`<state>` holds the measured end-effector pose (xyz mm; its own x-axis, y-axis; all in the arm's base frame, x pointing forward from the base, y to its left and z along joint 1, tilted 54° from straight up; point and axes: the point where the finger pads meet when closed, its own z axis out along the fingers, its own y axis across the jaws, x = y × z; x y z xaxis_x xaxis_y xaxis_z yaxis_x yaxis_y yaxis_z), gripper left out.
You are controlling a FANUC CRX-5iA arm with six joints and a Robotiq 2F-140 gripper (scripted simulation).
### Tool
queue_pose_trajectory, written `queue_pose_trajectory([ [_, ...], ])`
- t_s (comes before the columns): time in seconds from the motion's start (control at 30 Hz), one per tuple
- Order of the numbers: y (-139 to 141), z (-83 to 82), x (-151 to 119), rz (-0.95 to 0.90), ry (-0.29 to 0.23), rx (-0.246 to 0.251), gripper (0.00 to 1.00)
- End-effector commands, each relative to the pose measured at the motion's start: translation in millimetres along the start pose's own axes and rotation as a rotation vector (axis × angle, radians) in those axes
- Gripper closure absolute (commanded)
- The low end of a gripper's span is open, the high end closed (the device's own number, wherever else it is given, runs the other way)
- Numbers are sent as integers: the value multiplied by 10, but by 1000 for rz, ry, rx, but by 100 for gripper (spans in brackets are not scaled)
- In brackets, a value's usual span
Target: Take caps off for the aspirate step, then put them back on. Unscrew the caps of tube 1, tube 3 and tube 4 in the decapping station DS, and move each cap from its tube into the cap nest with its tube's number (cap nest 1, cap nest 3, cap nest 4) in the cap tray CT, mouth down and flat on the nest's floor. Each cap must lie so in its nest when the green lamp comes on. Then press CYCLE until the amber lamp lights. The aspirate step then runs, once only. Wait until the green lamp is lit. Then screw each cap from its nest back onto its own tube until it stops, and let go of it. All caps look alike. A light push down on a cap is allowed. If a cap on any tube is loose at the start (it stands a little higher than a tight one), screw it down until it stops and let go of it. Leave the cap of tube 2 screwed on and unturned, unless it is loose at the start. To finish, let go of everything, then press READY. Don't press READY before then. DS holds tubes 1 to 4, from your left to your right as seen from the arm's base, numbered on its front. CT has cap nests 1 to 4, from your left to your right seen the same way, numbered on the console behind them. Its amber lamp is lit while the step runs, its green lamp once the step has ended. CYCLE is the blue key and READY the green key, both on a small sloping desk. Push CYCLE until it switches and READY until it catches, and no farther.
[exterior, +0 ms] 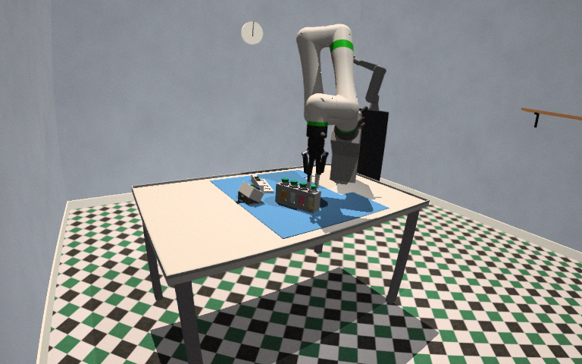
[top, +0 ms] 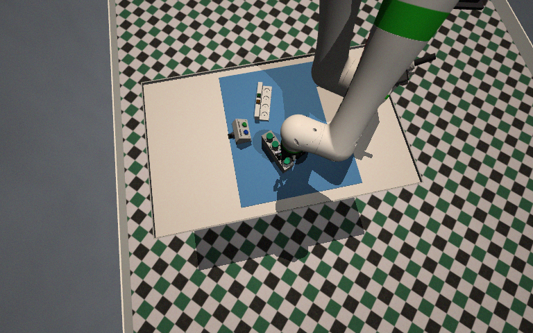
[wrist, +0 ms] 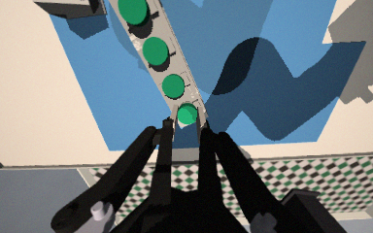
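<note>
The decapping station stands on the blue mat with four green-capped tubes in a row; it also shows in the exterior view. My gripper points straight down at the end of the row that holds tube 1. Its fingers are shut on the cap of tube 1, one on each side, and the cap sits on its tube. The gripper also shows in the exterior view. The other caps sit on their tubes. The cap tray has empty nests.
The console stands behind the cap tray with small lamps on it. The sloping key desk carries the green and blue keys, left of the station. My arm's elbow hangs over the station's right side.
</note>
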<state>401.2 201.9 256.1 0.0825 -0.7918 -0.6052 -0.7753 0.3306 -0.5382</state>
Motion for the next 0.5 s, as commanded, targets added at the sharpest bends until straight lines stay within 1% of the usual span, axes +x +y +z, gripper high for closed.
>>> queue_pose_trajectory([
  [0.0,2,0,5,2,9,11,100],
  [0.17,2,0,5,2,9,11,100],
  [0.47,2,-1,5,-448,11,9,100],
])
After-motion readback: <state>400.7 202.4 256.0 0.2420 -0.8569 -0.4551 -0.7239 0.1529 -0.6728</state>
